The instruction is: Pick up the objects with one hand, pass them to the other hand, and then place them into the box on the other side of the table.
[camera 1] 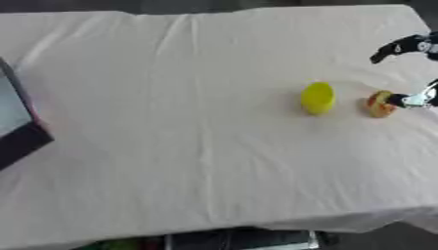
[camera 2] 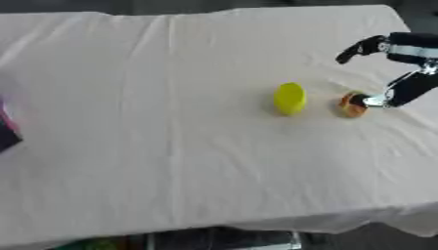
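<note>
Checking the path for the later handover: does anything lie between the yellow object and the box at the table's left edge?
No. Between the yellow object and the box only bare white tablecloth shows, clearest in the left eye view.

Right hand is coming in from the right edge; one of its fingers is sticking out up-left, another is reaching down and hovering above the small orange-red object; yellow object is sitting just left of it, apart; both are lying on the white-clothed counter; dark box corner is showing at the left edge.
</note>
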Robot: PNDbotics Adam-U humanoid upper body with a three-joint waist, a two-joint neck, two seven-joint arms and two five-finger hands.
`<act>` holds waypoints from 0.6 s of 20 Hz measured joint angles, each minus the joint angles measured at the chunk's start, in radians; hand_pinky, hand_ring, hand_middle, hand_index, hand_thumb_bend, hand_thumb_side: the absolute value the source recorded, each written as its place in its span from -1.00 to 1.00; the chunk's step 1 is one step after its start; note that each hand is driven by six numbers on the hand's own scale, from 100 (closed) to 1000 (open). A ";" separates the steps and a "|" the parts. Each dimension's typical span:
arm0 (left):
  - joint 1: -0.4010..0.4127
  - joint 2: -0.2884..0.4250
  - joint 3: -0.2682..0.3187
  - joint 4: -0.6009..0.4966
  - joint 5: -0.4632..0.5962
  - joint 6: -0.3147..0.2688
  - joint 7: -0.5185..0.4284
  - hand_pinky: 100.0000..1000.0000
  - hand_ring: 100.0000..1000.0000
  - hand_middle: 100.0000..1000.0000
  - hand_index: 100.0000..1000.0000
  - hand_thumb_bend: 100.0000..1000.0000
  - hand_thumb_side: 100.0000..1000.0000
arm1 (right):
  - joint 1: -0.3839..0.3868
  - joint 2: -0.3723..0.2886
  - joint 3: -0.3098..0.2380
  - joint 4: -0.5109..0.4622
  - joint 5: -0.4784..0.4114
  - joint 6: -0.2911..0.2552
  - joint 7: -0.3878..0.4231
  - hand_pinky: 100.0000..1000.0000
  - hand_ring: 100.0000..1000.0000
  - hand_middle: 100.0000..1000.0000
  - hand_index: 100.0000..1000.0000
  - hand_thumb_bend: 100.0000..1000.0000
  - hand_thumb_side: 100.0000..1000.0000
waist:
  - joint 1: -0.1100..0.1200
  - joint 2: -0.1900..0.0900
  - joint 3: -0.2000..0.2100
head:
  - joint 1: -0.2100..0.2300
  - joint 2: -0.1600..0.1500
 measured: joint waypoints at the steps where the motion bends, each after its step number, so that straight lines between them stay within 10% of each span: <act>1: 0.000 0.000 0.000 0.000 -0.002 0.000 0.000 0.73 0.55 0.49 0.56 -0.45 0.26 | 0.000 0.000 0.000 0.007 0.007 -0.006 0.004 0.92 0.97 0.59 0.77 -0.24 -0.67 | 0.001 0.000 0.000 | -0.002 0.000; 12: 0.000 -0.010 -0.006 0.012 -0.008 0.001 -0.003 0.72 0.54 0.49 0.55 -0.46 0.27 | -0.001 0.001 0.002 0.091 0.125 0.021 -0.124 0.86 0.89 0.39 0.73 -0.25 -0.62 | 0.010 0.009 0.007 | -0.016 0.000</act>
